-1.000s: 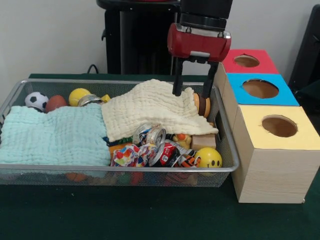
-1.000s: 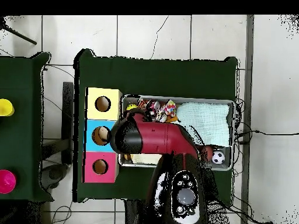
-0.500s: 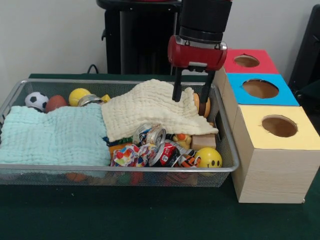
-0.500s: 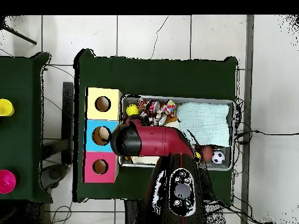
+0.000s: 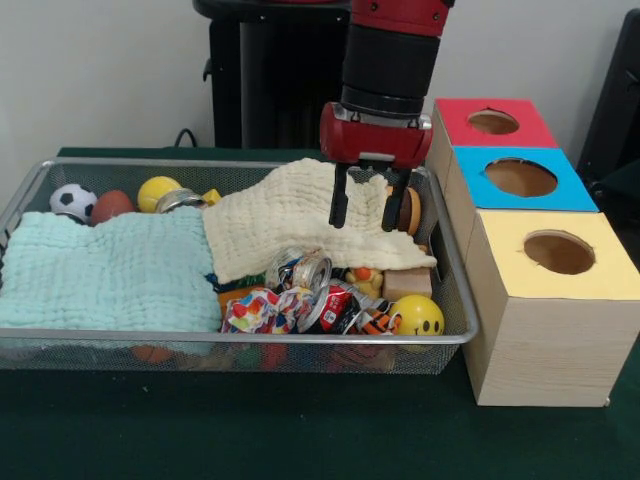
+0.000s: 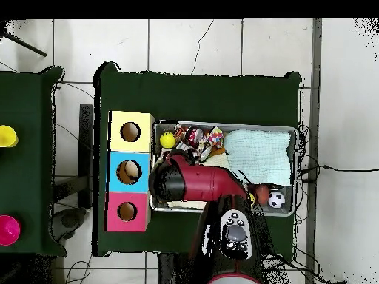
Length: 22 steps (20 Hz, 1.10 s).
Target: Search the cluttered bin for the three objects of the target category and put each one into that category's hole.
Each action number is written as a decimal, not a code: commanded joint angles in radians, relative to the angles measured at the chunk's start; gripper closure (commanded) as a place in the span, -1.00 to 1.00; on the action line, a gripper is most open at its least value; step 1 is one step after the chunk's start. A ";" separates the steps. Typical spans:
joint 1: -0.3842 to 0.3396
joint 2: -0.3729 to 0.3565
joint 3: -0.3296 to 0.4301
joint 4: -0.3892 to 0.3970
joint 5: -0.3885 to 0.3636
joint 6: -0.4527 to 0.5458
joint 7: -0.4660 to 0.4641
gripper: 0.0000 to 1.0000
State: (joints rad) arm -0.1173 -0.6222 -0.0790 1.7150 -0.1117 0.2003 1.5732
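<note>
— Since a second ago the gripper (image 5: 363,213) has slid away from the boxes, off the bin's end wall and in over the cream cloth (image 5: 300,215). It was beside the round wooden piece (image 5: 405,209) then; now that piece stands clear of it, just on the box side.

— Fingers?

— Spread, both black tips pointing down at the cloth, nothing between them. Whether they touch the fabric I cannot tell.

— How much room around it?

— The wire bin (image 5: 452,300) has its end wall near the gripper on the box side, and the far rim runs close behind it. Toward the other end things are lower: the pale blue cloth (image 5: 105,270) lies flat over most of that half.

— And the things to be sorted?

— Hard to say which they are. Crushed cans (image 5: 310,272) and bright wrappers sit at the near edge with a yellow smiley ball (image 5: 418,316) in the corner and a wooden block (image 5: 408,282) just behind it. A soccer ball (image 5: 72,200), a reddish ball (image 5: 111,206) and a yellow ball (image 5: 158,192) lie in the far corner.

— The holes?

— Three boxes touching in a row beside the bin: red (image 5: 490,121), blue (image 5: 521,177), yellow (image 5: 558,252), each hole open.

— The room?

— From overhead, a dark green table (image 6: 200,92) on a pale tiled floor (image 6: 340,89), the red arm (image 6: 194,183) covering part of the bin.
</note>
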 commanded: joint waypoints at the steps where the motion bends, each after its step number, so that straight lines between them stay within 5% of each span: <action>1: -0.048 0.083 0.068 0.064 -0.020 -0.155 0.192 -1.00; 7: -0.060 0.081 0.087 0.074 -0.001 -0.218 0.201 -1.00; 22: 0.028 0.026 0.075 0.129 0.180 -0.014 0.249 -1.00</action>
State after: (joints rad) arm -0.1145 -0.5846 -0.0749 1.7812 -0.0197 0.0411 1.5734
